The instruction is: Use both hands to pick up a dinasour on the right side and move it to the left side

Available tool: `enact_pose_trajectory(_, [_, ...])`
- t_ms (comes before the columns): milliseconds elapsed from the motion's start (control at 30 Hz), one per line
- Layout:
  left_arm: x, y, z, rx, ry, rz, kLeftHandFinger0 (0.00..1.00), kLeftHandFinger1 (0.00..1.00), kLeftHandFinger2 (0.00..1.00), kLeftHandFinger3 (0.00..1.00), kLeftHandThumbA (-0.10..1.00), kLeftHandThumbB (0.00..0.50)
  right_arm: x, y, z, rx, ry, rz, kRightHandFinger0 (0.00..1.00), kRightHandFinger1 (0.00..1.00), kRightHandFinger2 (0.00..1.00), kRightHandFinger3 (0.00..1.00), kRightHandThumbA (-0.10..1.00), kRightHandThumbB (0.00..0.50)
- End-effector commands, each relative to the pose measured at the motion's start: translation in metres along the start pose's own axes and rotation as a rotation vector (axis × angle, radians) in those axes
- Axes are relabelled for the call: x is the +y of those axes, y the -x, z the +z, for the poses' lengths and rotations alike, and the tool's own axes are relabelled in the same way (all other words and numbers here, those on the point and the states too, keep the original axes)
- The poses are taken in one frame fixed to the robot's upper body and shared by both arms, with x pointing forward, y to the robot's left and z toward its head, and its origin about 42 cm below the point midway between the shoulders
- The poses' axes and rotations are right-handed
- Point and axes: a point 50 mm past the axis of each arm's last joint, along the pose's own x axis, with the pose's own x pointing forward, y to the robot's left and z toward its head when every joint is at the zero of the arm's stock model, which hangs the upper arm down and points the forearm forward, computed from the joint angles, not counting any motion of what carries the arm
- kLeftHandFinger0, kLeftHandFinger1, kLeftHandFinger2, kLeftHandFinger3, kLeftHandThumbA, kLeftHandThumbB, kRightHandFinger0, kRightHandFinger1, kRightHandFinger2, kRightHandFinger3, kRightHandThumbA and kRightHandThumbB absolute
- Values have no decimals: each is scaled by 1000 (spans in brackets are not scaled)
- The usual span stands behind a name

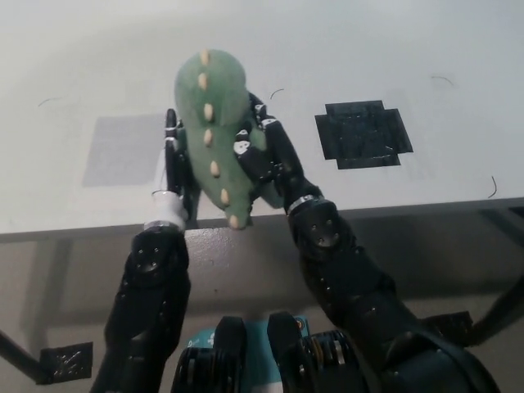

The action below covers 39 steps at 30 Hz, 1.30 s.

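We carry the green dinosaur (214,123) clamped between our left hand (172,168) and right hand (262,160), fingers grasping its sides, above the table (327,49) beside the grey patch (119,151). Next, lower and release there.

Bright, even light washes out the far part of the white tabletop (344,49); its corners dim slightly. The picture is soft, with faint shadows.

Both hands, L (172,168) & R (266,155), clamp green dino (214,123).
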Motion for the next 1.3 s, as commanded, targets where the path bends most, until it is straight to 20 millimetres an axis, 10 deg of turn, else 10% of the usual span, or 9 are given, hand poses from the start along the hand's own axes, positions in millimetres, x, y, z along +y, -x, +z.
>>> enact_pose_trajectory(0, [9, -4, 25, -71, 19, -41, 1000, 1000, 1000, 1000, 1000, 140, 58, -11, 31, -31, 46, 163, 1000, 1000, 1000, 1000, 1000, 0])
enact_pose_trajectory(433, [38, -9, 35, -79, 65, 2, 1000, 1000, 1000, 1000, 1000, 198, 77, -24, 45, -6, 89, 219, 1000, 1000, 1000, 1000, 1000, 1])
enact_pose_trajectory(667, [43, -10, 42, -131, 134, 5, 1000, 1000, 1000, 1000, 1000, 114, 84, -27, 51, -3, 99, 230, 1000, 1000, 1000, 1000, 1000, 0])
enact_pose_trajectory(1267, [42, -14, 48, -153, 121, -6, 1000, 1000, 1000, 1000, 1000, 135, 81, -30, 58, -25, 103, 234, 1000, 1000, 1000, 1000, 1000, 6])
